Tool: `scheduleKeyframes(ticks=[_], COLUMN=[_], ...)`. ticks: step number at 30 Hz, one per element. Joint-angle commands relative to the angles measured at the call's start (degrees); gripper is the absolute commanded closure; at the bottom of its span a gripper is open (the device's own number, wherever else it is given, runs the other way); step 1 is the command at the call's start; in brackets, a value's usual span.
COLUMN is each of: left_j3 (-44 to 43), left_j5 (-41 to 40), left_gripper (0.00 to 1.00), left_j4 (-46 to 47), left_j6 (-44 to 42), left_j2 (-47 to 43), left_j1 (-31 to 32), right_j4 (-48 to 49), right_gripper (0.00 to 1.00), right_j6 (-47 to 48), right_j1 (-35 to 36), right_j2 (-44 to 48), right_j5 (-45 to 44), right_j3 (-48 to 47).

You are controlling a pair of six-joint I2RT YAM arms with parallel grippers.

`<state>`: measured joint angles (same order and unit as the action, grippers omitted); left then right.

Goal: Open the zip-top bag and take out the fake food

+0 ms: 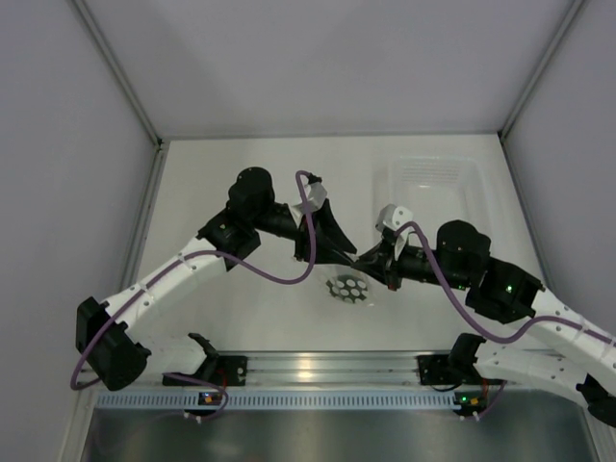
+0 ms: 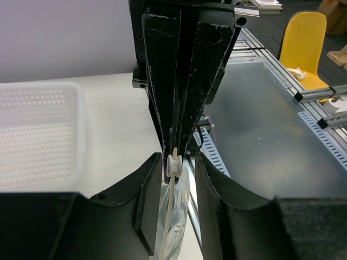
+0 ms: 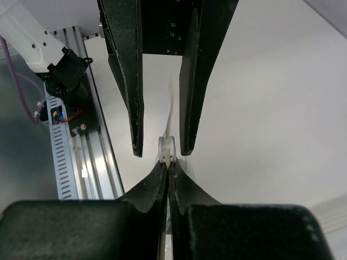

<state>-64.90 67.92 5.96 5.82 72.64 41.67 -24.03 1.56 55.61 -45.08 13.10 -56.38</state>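
Since both arms meet over the middle of the table [image 1: 241, 308], the top view is kinda blocked. The left gripper [image 1: 358, 256] and right gripper [image 1: 377, 263] are tip to tip, and the zip-top bag [image 1: 347, 288] peeks out just on their near side. A clear tray [image 1: 433, 183] sits apart at the far right. Can't make out the fake food in the bag.

Left wrist view: its own fingers [image 2: 147, 211] stand apart on either side of the hanging bag, gripping nothing. The right gripper comes in from above, clamped on the bag's top edge at the white slider [image 2: 173, 164]. There's a yellow chair [image 2: 303, 40] way in the background.

Right wrist view: its jaws are pinched flat together under the slider, with the left fingers flanking it, not touching.
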Motion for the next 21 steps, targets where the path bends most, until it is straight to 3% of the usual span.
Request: scheduleKeyframes(ticks=[1, 5, 8, 10, 12, 21], left_j3=[0.57, 0.30, 0.13, 0.22, 0.22, 2.32], left_j5=[1.07, 1.25, 1.42, 1.25, 1.16, 2.73], left_gripper=[0.65, 0.72, 0.84, 0.85, 1.00, 1.00], left_j4=[1.69, 1.78, 1.78, 1.78, 1.78, 1.87], left_j6=[-1.17, -1.08, -1.08, -1.25, -1.52, -3.63], left_j2=[-0.13, 0.48, 0.66, 0.75, 0.75, -0.31], left_j1=[0.17, 0.17, 0.25, 0.25, 0.25, -0.10], right_j4=[1.44, 1.27, 1.53, 1.62, 1.97, 0.22], right_gripper=[1.00, 1.00, 1.00, 1.00, 1.00, 1.00], right_j6=[1.07, 0.99, 0.64, 0.28, 0.02, 0.46], right_j1=[-0.33, -0.33, -0.24, -0.24, -0.33, -0.33], right_j2=[0.52, 0.52, 0.61, 0.78, 0.96, 2.19], right_j5=[-0.18, -0.45, -0.80, -1.06, -1.06, -3.78], right_j3=[-2.77, -3.12, -3.30, -3.12, -3.03, -3.21])
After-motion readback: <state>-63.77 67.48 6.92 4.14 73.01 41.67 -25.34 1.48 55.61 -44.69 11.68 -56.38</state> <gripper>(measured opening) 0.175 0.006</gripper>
